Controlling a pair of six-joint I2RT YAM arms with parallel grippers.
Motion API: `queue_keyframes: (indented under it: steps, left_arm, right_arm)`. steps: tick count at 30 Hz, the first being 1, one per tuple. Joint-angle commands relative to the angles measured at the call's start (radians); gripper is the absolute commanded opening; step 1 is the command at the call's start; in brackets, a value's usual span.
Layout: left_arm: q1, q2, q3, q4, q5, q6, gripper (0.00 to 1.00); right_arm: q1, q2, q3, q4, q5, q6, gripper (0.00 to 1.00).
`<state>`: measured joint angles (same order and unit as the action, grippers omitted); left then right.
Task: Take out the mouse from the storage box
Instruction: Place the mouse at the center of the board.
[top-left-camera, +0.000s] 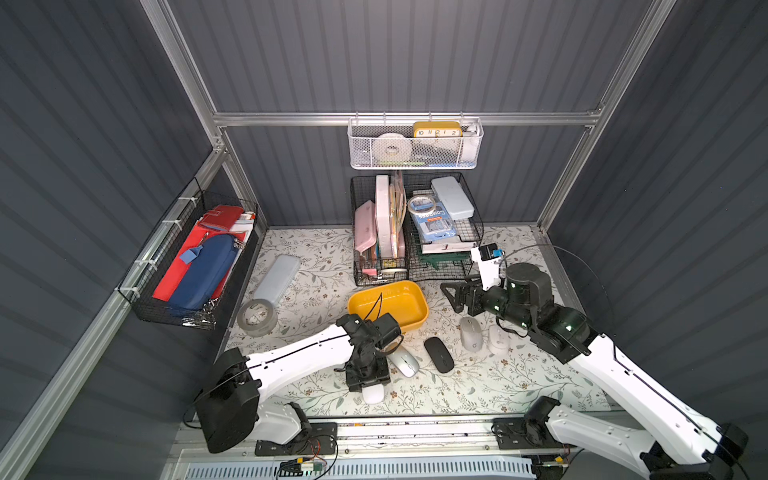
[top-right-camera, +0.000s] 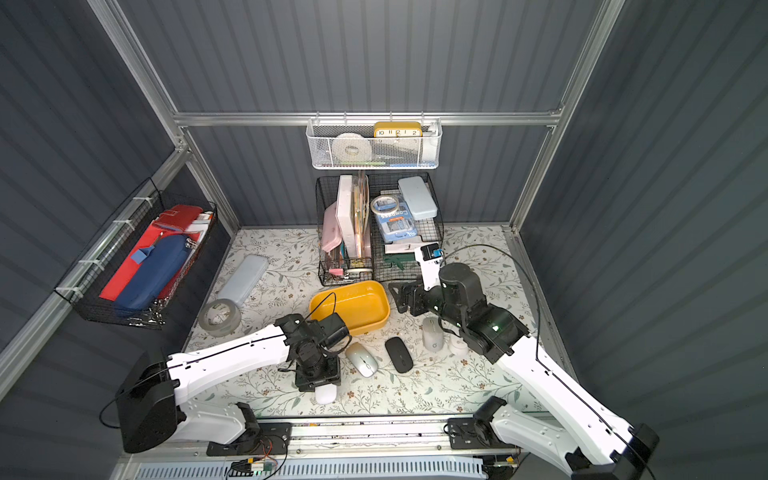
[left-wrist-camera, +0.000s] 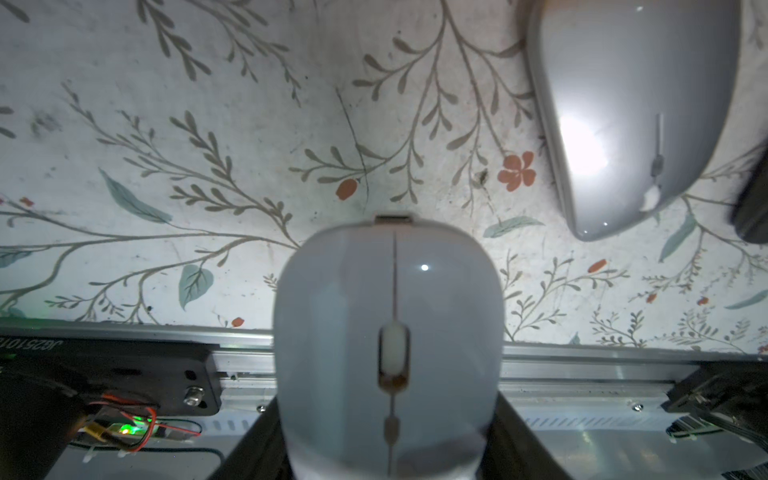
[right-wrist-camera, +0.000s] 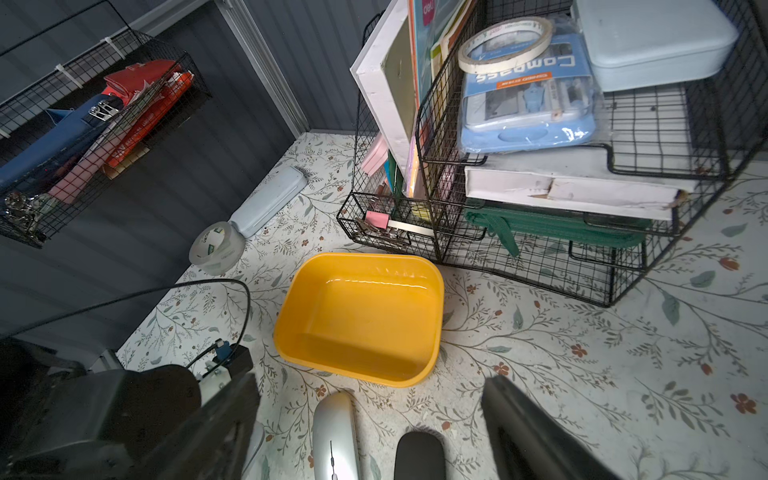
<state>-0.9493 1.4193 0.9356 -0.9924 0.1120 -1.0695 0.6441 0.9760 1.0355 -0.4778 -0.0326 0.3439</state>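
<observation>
Mouse (left-wrist-camera: 390, 332), white and glossy, gripped by its two long sides in the half-open dark jaws of the left gripper (top-left-camera: 371, 386). It is low over the front edge of the floral mat (top-left-camera: 478, 386), well apart from the storage box (right-wrist-camera: 361, 320); whether it touches the mat cannot be told. The mouse is a smooth, rounded plastic shell with a scroll wheel set in a centre seam. It is probably light and rigid but slippery, so the flatter side walls look a surer hold than the domed top. The storage box, a shallow mustard-yellow tub with rounded corners and shiny hard walls, stands empty near mid-table. Just beside it the right gripper (top-left-camera: 451, 297) hovers, jaws wide apart, holding nothing. A silver mouse (top-left-camera: 403, 361) and a matte black mouse (top-left-camera: 438, 354) lie on the mat in front of the box
</observation>
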Motion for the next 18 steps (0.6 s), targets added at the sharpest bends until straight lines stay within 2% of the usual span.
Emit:
queue_keyframes:
  steps: [1,8,13,18]
  left_arm:
    - [0.000,0.071,-0.022,0.065,0.000,-0.040,0.00]
    - [0.025,0.223,-0.024,0.155,-0.069,-0.002,0.00]
    - [0.072,0.231,-0.084,0.238,-0.066,0.018,0.00]
    - [0.082,0.257,-0.072,0.259,-0.063,0.042,0.00]
  right_arm:
    - [0.006,-0.010,-0.013,0.010,0.014,-0.009,0.89]
    - [0.007,-0.014,-0.008,-0.005,0.028,-0.016,0.89]
    - [0.007,-0.016,-0.008,-0.016,0.034,-0.019,0.89]
    - [0.008,-0.014,0.000,-0.032,0.045,-0.021,0.89]
